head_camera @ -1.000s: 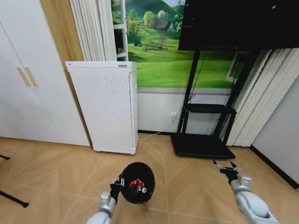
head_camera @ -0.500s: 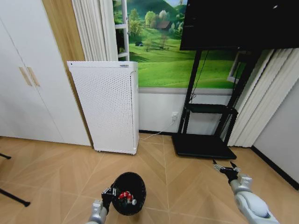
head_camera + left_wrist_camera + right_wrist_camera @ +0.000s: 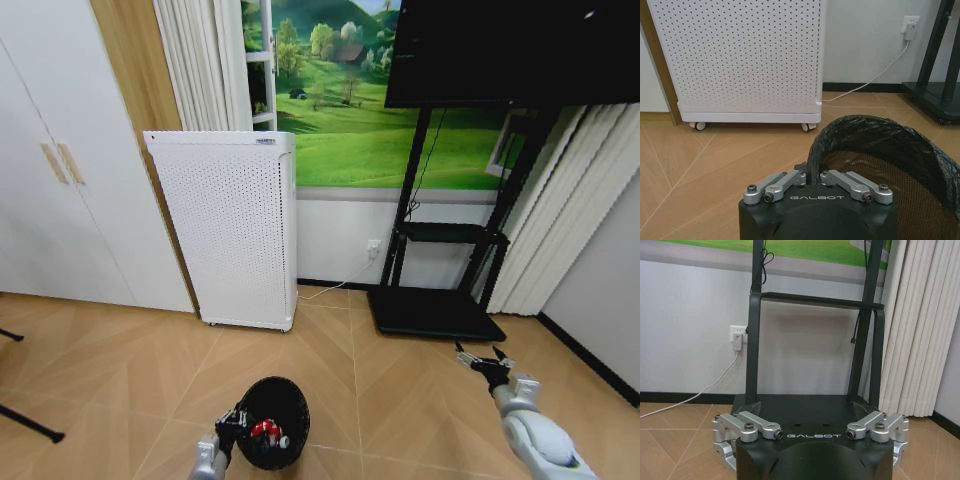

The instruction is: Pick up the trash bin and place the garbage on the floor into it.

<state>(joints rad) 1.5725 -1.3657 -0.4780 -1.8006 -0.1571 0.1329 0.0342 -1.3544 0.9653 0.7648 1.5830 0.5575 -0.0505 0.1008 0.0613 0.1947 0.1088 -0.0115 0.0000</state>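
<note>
The black trash bin [image 3: 272, 437] hangs low at the bottom of the head view, over the parquet floor [image 3: 120, 370]. My left gripper [image 3: 232, 424] is shut on its near rim. Red-and-white garbage [image 3: 266, 431] lies inside the bin. In the left wrist view the fingers [image 3: 790, 178] pinch the rim of the bag-lined bin [image 3: 900, 150], and its inside is dark mesh. My right gripper [image 3: 483, 361] is held out at the lower right, open and holding nothing.
A tall white perforated appliance [image 3: 228, 240] on wheels stands ahead by the wall. A black TV stand [image 3: 436, 310] with a flat base sits to its right, also ahead of the right wrist as the stand [image 3: 810, 405]. A white cable [image 3: 875, 77] runs to a wall socket.
The left gripper has lowered the trash bin toward the bottom of the head view and slightly leftward. The right arm has not moved.
</note>
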